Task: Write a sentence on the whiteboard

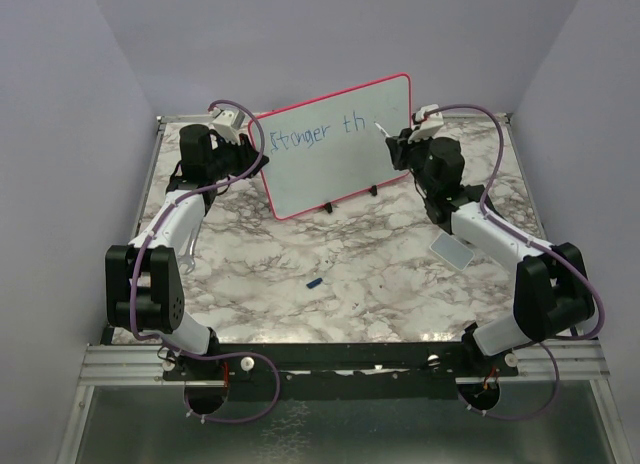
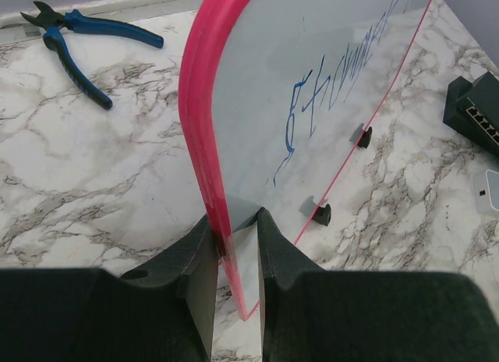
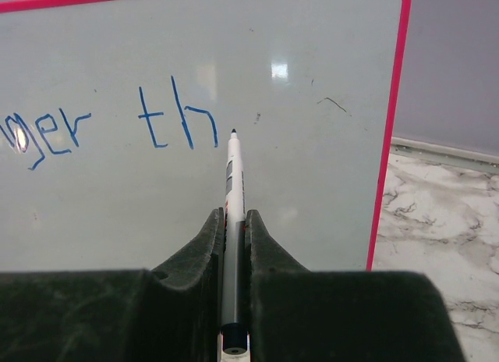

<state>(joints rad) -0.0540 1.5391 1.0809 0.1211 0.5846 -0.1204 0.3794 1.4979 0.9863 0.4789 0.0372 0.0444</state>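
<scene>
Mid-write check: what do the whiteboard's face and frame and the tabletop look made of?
Whiteboard: smooth glossy white face, a light glint on it; coated steel or melamine, can't say which. Frame: pink-red, rounded, softly shiny, probably moulded plastic. Table: grey-veined white marble pattern, slight sheen; real stone or printed laminate, undecidable here.

The whiteboard (image 1: pixel 340 179) stands on its feet toward the back of the desk (image 1: pixel 350 274). The left pincer (image 2: pixel 234 231) clamps its left edge, and the right pincer (image 3: pixel 232 221), at its right part, grips a marker (image 3: pixel 231 175) whose tip sits just right of the lettering (image 1: pixel 315 134). Pliers (image 2: pixel 78 42) lie on the desk behind the board's left end, a small pad (image 1: pixel 450 250) lies before its right end beside the right arm, and a small cap (image 1: pixel 314 282) lies well in front, between the arms.
</scene>
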